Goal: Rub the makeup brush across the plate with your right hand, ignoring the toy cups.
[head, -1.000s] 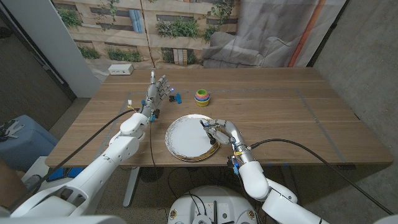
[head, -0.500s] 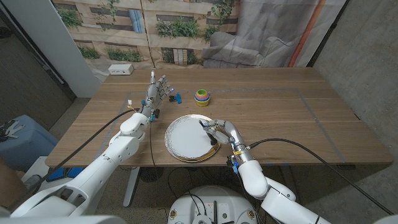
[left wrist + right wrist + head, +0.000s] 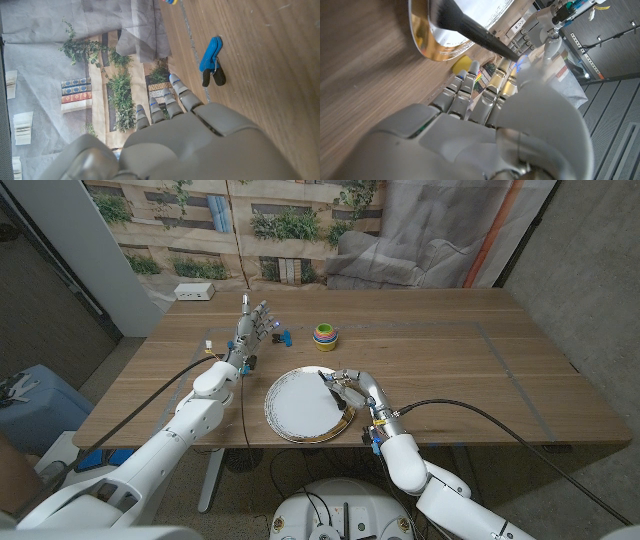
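A white plate with a gold rim (image 3: 285, 425) lies near the table's front edge. My right hand (image 3: 358, 392) is over the plate's right side and pinches a black makeup brush (image 3: 330, 378), whose dark bristles rest on the plate's far right part. In the right wrist view the brush (image 3: 472, 34) slants from my right hand (image 3: 485, 130) down onto the plate rim (image 3: 426, 44). A stack of colourful toy cups (image 3: 325, 334) stands behind the plate. My left hand (image 3: 254, 327) is held level far left of the plate, fingers apart and holding nothing.
A blue clip (image 3: 283, 336) lies on the wood just right of my left hand, and shows beyond that hand (image 3: 190, 135) as the blue clip (image 3: 211, 61). A white box (image 3: 194, 292) sits at the far left table edge.
My right hand has shifted a little away from the front edge, drawing the brush across the plate's right side. The left hand, cups and clip have stayed put.
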`<act>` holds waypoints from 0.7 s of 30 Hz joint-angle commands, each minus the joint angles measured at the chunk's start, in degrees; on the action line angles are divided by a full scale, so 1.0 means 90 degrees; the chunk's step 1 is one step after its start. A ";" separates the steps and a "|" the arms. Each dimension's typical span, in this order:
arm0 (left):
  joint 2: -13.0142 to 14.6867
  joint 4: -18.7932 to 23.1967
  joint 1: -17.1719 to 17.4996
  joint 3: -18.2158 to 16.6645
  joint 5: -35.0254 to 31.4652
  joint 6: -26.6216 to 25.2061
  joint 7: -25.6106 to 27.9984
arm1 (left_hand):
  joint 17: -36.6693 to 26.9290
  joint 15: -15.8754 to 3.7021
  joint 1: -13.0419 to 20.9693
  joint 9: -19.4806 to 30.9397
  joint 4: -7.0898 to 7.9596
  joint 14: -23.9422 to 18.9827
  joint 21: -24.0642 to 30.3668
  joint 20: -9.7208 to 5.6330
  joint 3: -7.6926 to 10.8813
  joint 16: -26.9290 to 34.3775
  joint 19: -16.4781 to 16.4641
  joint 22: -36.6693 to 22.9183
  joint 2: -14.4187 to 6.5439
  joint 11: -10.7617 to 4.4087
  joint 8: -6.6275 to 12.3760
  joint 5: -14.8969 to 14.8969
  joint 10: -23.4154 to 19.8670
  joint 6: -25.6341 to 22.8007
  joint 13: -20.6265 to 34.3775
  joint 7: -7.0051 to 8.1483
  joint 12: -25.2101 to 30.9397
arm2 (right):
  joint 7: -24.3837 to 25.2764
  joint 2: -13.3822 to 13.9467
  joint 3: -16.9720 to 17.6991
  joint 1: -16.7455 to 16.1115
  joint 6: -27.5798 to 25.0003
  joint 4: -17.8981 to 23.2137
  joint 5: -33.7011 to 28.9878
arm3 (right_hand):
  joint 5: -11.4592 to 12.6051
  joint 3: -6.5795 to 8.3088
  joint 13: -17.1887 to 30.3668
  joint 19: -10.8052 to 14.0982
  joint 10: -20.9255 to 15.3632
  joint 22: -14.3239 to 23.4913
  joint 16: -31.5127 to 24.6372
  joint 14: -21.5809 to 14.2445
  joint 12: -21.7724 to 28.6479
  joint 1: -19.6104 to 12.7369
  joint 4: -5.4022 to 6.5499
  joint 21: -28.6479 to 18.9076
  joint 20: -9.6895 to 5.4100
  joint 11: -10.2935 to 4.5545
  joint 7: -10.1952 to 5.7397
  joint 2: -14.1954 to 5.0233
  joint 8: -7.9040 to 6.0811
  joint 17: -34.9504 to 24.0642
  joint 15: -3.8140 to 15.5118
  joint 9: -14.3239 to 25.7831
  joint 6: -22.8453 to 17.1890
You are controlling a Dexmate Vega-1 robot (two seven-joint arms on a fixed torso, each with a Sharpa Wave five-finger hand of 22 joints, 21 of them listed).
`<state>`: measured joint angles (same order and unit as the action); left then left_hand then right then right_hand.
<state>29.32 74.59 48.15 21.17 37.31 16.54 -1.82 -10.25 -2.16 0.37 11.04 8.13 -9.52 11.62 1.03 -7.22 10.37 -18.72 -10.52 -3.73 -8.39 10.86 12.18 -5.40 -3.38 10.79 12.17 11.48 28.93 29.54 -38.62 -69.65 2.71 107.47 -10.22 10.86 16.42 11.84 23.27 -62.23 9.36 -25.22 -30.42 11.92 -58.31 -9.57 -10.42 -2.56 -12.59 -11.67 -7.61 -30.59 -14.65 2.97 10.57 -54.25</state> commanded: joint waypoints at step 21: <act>0.0001 0.0006 0.0003 -0.0001 0.0000 -0.0002 0.0003 | -0.0011 -0.0087 -0.0008 0.0015 0.0043 -0.0055 0.0042 0.0003 -0.0006 0.0025 -0.0053 -0.0030 -0.0090 -0.0078 0.0048 0.0024 -0.0005 0.0009 0.0018 0.0053 0.0046 | -0.0138 -0.0296 -0.0167 0.0499 0.0452 -0.0694 0.0014 | 0.0051 -0.0006 0.0019 0.0017 -0.0025 0.0012 -0.0032 0.0032 -0.0002 -0.0047 0.0028 -0.0034 -0.0461 0.0027 -0.0054 -0.0010 0.0018 -0.0022 0.1089 0.0022 -0.0106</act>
<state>29.32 74.61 48.15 21.17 37.31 16.54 -1.80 -10.25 -2.16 0.37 11.04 8.13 -9.52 11.62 1.03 -7.22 10.37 -18.72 -10.52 -3.73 -8.39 10.86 12.18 -5.40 -3.38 10.79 12.17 11.48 28.11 27.75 -39.62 -66.72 5.31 103.42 -10.13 10.85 16.42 11.87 23.27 -62.23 9.36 -25.22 -30.42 11.91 -58.30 -9.57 -10.42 -2.56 -12.59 -11.67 -7.61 -30.17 -14.80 2.97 10.55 -54.25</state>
